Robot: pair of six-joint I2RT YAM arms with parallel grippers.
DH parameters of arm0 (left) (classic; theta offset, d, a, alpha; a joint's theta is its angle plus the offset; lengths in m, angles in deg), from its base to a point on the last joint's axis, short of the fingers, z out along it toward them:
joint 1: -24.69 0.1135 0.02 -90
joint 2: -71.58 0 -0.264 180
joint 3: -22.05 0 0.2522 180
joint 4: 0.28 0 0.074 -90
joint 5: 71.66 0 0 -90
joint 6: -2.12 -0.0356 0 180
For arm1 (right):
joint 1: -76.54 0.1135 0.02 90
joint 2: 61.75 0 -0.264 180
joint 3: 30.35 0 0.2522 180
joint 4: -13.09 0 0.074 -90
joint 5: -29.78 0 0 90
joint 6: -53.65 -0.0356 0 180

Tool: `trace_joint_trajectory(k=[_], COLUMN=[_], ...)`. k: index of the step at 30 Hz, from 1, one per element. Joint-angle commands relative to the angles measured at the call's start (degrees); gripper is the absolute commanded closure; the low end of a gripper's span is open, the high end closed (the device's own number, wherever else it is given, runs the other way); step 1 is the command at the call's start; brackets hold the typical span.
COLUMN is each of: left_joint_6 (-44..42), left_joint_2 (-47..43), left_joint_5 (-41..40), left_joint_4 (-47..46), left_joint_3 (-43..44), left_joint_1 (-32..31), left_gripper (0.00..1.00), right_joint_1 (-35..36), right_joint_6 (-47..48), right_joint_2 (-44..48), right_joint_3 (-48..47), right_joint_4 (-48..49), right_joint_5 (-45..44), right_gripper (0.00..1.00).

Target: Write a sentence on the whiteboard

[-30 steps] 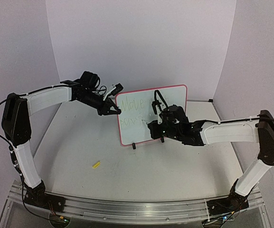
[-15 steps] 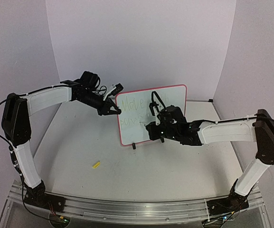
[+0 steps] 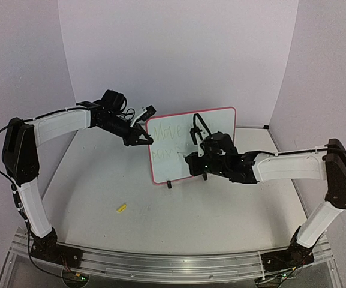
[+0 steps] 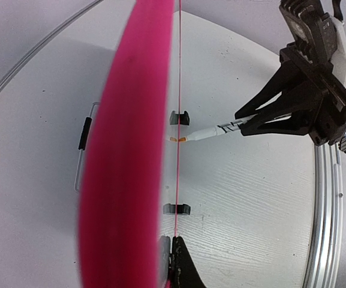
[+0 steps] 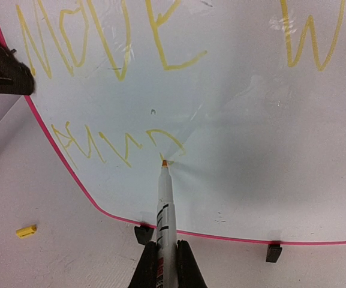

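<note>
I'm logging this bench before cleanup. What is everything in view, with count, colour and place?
whiteboard: one, white with a pink-red frame, upright at the table's middle
handwriting: two lines, faint yellow-green, on the board
feet: two, black, under the board's lower edge
marker: one, white barrel with an orange tip, tip at the second line
small yellow piece: one, lying on the table left of the board
table: one, white
rail: one, silver, along the near edge
left gripper: black, shut on the board's left edge
right gripper: black, shut on the marker
</note>
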Motion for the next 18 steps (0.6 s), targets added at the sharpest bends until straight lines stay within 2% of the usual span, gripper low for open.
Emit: trace_joint_trajectory(k=[1,8,18], left_joint_6=[-4.6,-4.7,-4.6], left_joint_2=[-0.5,-0.5,0.0], left_joint_5=[-6.9,-6.8,-6.9], left_joint_4=[1.9,1.9,1.9], left_joint_3=[-1.2,-1.1,-1.2], left_joint_1=[0.0,0.0,-0.2], left_gripper=[1.00,1.00,1.00], right_joint_1=[-0.2,-1.0,-3.1], right_joint_6=[-0.1,0.5,1.5], right_joint_2=[5.7,10.5,10.6], right_joint_3=[1.8,5.3,6.5], right_joint_4=[0.6,-1.0,-0.7], right_joint_5=[-0.5,1.5,3.8], right_gripper=[1.00,1.00,1.00])
